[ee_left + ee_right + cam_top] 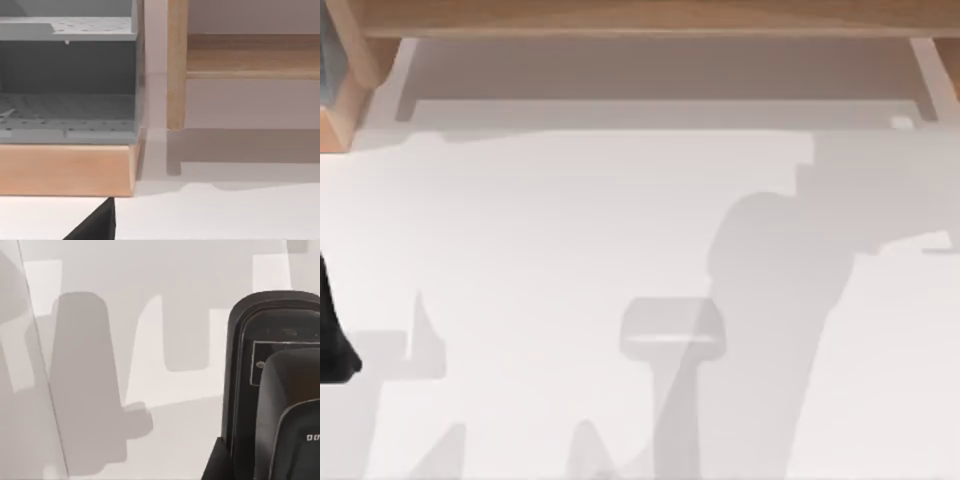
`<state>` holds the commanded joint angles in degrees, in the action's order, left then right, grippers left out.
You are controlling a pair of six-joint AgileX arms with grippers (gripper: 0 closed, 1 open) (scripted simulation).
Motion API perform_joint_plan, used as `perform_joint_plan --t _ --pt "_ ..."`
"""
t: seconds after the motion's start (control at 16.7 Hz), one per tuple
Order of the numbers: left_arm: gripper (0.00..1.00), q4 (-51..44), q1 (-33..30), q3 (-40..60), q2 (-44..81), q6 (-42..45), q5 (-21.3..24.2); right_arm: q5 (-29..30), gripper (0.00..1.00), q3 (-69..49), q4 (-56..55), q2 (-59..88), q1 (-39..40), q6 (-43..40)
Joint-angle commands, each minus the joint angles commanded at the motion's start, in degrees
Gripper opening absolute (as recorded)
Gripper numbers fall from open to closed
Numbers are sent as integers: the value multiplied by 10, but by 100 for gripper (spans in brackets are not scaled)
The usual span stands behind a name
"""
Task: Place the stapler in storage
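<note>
At the bench's left edge, toward the near side, a black shape with a tapering top (pixel 334 335) juts in from the AgileX left arm. Whether the left pincer is wide or narrow cannot be told. In the left wrist view a black wedge (pixel 97 225) lies low over the white bench (pixel 225 215), and its outline is too partial to read as fingers.

Beyond it stands a grey storage unit (pixel 65 105) with perforated shelves, resting on a pale wooden base (pixel 65 170). Just beside the unit a wooden post (pixel 176 65) stands upright. A wooden rail (pixel 250 55) runs on from the post along the far edge.

From above, the middle of the bench (pixel 570 220) carries only soft grey shadows. A wooden frame (pixel 650 18) spans the far edge. Just in front of it lies its grey-brown shadow on the flat white surface.

In the right wrist view, a large black rounded form (pixel 240 390) with a thin light-grey line along its edge and a scrap of pale lettering rises beside shadowed bench surface (pixel 150 290). It cannot be told whether this form is the stapler, so where the stapler lies cannot be told. Nor can it be told whether the right pincer is wide, narrow or holding anything.
</note>
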<state>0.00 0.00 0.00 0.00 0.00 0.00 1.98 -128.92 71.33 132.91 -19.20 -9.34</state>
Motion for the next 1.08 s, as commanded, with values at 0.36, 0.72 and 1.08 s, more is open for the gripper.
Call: perform_joint_plan --t 0.36,0.72,1.08 --pt "100 0 0 0 0 0 0 -54 0 -36 39 114 -39 -121" --pt "100 0 0 0 0 0 0 -54 0 -36 38 115 -36 -118" --pt "100 0 0 0 0 0 0 -93 0 -66 43 65 -47 -57"
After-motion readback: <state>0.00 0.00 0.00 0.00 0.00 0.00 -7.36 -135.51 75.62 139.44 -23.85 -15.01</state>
